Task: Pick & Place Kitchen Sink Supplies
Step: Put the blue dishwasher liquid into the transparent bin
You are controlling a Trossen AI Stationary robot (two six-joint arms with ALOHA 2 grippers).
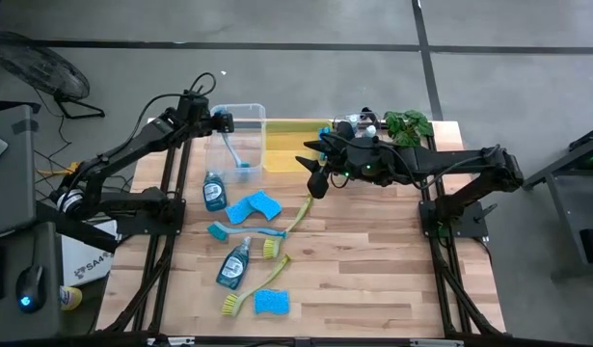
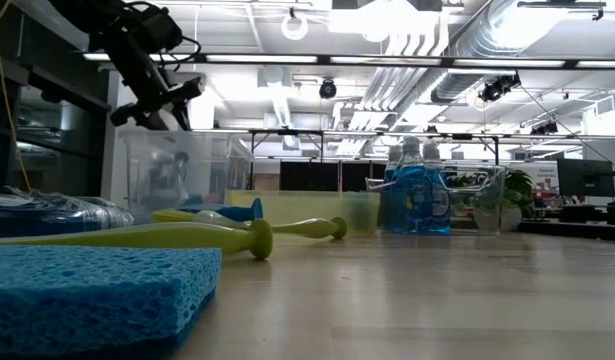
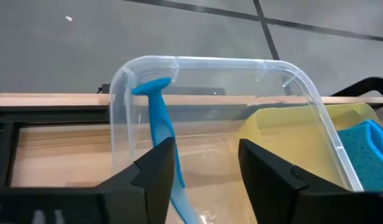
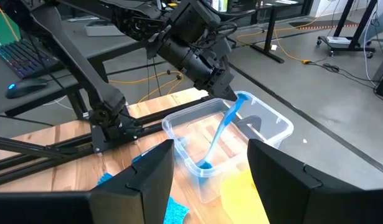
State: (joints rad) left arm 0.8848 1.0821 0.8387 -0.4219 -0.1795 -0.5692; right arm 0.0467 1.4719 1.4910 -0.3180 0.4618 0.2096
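Slim blue plastic dish brush (image 4: 221, 132) leaning inside rounded, glossy clear bin (image 4: 273, 129).

We see a blue dish brush (image 1: 233, 150) leaning in the clear bin (image 1: 240, 109), with a yellow bin (image 1: 288, 129) beside it. The table (image 1: 373, 260) is pale striped wood. Two clear bottles (image 1: 214, 191) hold blue soap under white caps. The sponges (image 1: 254, 206) are blue, the other brushes (image 1: 294, 217) blue or yellow-green. The plant (image 1: 409, 124) is green, both arms (image 1: 142, 145) dark, the floor grey.
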